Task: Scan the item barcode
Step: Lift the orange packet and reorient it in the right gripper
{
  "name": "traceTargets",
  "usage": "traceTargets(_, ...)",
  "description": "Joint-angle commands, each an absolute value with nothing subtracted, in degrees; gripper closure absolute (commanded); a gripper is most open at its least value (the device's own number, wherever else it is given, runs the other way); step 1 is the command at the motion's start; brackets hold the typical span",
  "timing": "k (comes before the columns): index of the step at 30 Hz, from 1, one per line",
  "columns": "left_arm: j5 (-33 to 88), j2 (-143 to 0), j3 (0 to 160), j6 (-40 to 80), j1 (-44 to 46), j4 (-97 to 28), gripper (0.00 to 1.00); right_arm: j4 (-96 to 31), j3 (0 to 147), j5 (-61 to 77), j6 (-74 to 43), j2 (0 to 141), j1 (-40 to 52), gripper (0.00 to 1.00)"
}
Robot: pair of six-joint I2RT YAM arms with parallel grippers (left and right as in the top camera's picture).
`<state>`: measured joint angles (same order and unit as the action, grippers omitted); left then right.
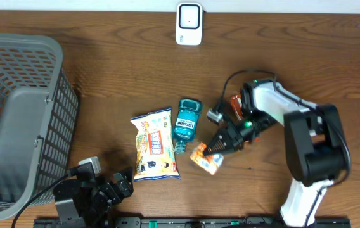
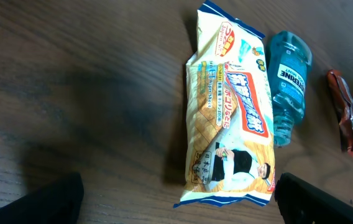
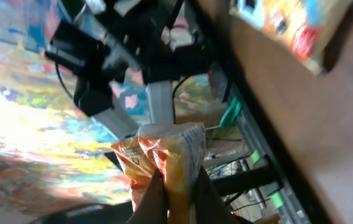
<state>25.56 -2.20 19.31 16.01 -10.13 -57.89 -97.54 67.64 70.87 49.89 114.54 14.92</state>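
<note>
Crinkled orange snack packet [image 3: 164, 149] hangs pinched in right claw [image 3: 176, 200]; left claw [image 1: 122, 182] gapes.

Pinching an orange packet [image 1: 206, 159] with the right gripper [image 1: 214, 149], just beside a blue bottle [image 1: 186, 120] and a snack bag [image 1: 155, 144] lying flat mid-table. Down by the near edge, the left gripper [image 1: 120, 183]. Up top, a white scanner [image 1: 189, 24]; far left, a grey basket [image 1: 61, 126].

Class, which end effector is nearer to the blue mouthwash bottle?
Right. The right end effector, shut on an orange packet, sits just beside the mouthwash bottle. The left end effector is open, farther off past the snack bag.
</note>
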Motion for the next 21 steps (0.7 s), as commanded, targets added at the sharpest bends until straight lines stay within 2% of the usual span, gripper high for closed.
traceTargets(1, 26.2, -2.1, 19.0, 15.0, -10.3, -60.1, 0.02, -97.6, 63.0, 73.7, 54.3, 108.0, 14.9, 0.99)
traceTargets(10, 26.2, -2.1, 19.0, 15.0, -10.3, -60.1, 0.01, -97.6, 61.5, 74.3, 55.0, 101.2, 14.8, 0.99)
traceTargets(21, 26.2, -2.1, 19.0, 15.0, -10.3, -60.1, 0.02, -95.4, 61.5, 74.9, 54.9, 101.0, 14.9, 0.99)
